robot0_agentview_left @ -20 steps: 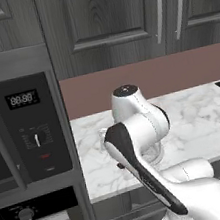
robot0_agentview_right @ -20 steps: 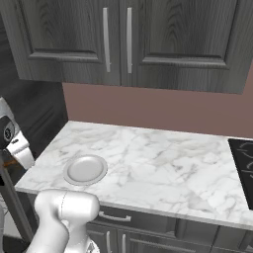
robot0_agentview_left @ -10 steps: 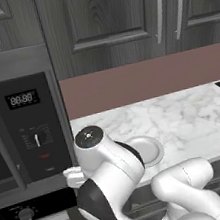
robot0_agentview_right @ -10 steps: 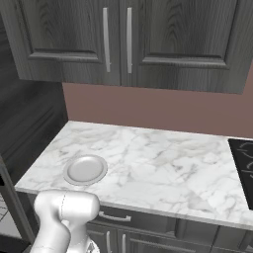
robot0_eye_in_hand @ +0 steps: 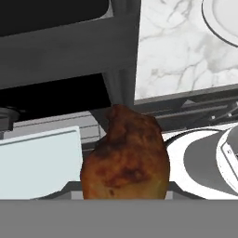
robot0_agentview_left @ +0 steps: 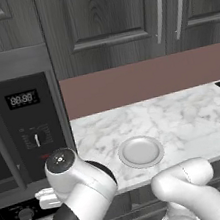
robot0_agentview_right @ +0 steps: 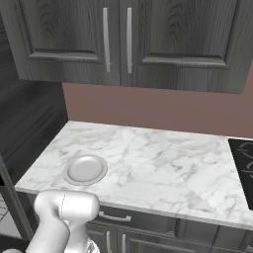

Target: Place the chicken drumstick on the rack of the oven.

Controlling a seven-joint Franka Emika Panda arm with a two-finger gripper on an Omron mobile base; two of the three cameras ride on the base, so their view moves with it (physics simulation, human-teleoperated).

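Two base views from behind, sharing marble counter [robot0_agentview_left: 184, 115] and plate [robot0_agentview_right: 85, 169], hand view close, facing oven [robot0_eye_in_hand: 37, 158]

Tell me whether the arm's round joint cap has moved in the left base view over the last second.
Yes. The joint cap dropped leftward, from above the counter toward the oven.

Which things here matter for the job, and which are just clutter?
Job:
- chicken drumstick, close in front of the hand camera, off the plate
- oven, low left, knob on its dark strip

Just there:
- plate, bare, on the counter
- marble counter
- black appliance with clock
- upper cabinets
- cooktop corner
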